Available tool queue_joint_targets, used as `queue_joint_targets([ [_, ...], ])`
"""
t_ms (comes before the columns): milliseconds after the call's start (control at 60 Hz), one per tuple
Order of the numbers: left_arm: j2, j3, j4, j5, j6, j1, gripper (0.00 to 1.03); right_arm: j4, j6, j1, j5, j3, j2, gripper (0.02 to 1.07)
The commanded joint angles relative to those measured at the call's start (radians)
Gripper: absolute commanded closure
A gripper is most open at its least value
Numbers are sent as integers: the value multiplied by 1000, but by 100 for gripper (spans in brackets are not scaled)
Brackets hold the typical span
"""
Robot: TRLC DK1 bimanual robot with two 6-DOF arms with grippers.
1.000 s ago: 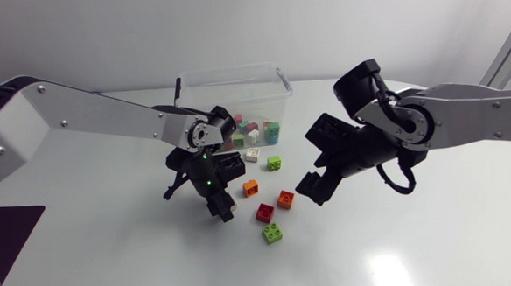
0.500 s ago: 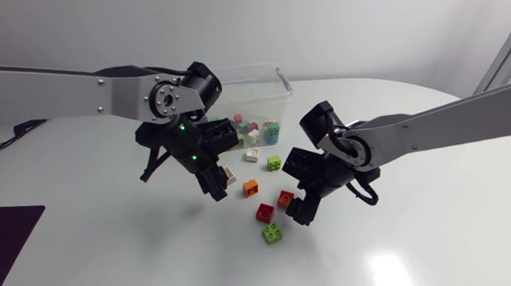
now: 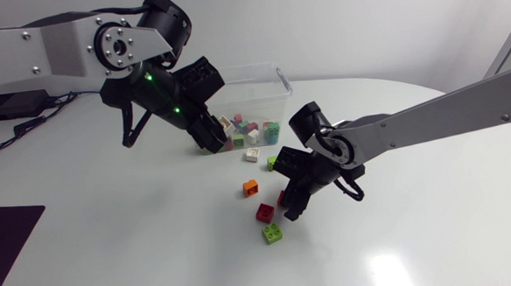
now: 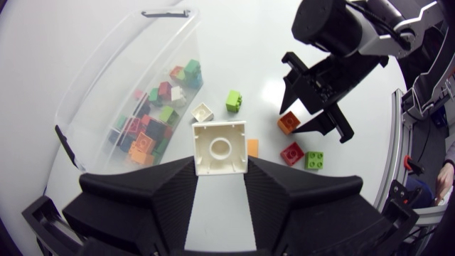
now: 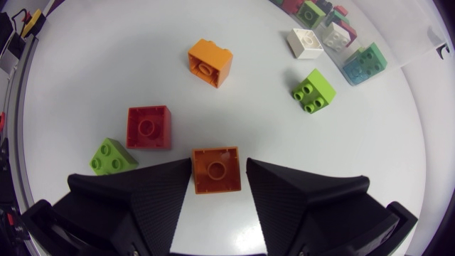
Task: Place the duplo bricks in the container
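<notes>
The left gripper point(image 4: 220, 166) pinches a white brick point(image 4: 220, 146) from both sides, hollow underside toward the wrist camera, and holds it in the air. Below and ahead of it lies the clear container point(image 4: 91, 91), open on top, with a heap of mixed coloured bricks at one end. In the head view this gripper hangs at the container's point(image 3: 280, 79) near left corner.

The right gripper point(image 5: 217, 168) is down at the table point(image 3: 112, 247), fingers spread either side of an orange brick point(image 5: 216, 170). One finger lies against the brick, and a thin strip of table shows at the other.

The loose bricks lie close around this one. A red brick point(image 5: 148, 127) sits just beside it. A green brick point(image 5: 113, 157) lies next to the red one, right against the gripper's finger. Ahead of the fingers, a little apart, is a second orange brick point(image 5: 210, 62). Farther on are a second green brick point(image 5: 313, 90) and a small white brick point(image 5: 307, 43), both near the container wall but outside it. Seen from the head view, the right arm's black wrist covers the gripped-at orange brick, with the red brick point(image 3: 264, 213) and green brick point(image 3: 273, 234) just in front.
</notes>
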State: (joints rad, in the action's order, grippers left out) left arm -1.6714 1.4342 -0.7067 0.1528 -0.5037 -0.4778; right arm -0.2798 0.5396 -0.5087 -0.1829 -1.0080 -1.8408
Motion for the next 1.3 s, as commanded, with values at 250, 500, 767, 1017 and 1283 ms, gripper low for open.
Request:
queue_joint_targets([
  [250, -50, 131, 102, 21, 96, 38, 67, -42, 40, 45, -7, -24, 34, 74],
  [500, -129, 207, 230, 21, 168, 73, 66, -159, 40, 113, -59, -83, 172, 74],
  [767, -245, 293, 355, -19, 215, 111, 63, -214, 10, 107, -82, -144, 245, 74],
  [1017, -330, 344, 466, -121, 263, 134, 13, -220, -55, 95, -90, -285, 229, 74],
  [1283, -217, 236, 523, -148, 257, 185, 4, -216, -133, 87, -93, -475, 144, 74],
])
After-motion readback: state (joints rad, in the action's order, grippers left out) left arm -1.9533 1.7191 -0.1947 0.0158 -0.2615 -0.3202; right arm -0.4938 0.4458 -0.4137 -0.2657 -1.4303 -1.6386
